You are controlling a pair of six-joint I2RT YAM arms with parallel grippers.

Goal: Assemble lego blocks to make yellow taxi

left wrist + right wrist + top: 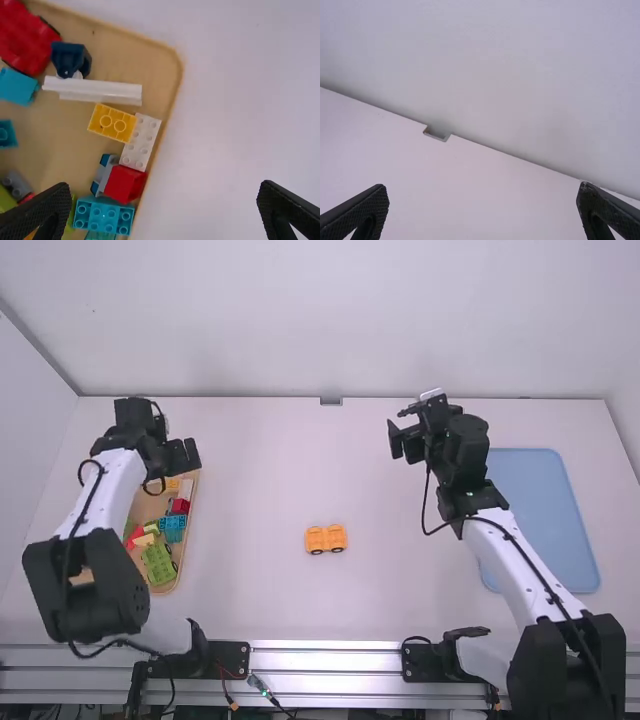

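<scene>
Left gripper (184,454) is hovering by the far end of the wooden tray (155,70), fingers spread; right gripper (404,444) is hovering over the far table, fingers also spread. Counted: one orange-yellow car base (326,538), two wheels (317,551) showing; one yellow block (112,122) lying in the tray. Car base is sitting mid-table, long axis running crosswise, wheels facing the arm bases; cannot tell its front. Both arms are extending up the table, the right slanting leftward.
</scene>
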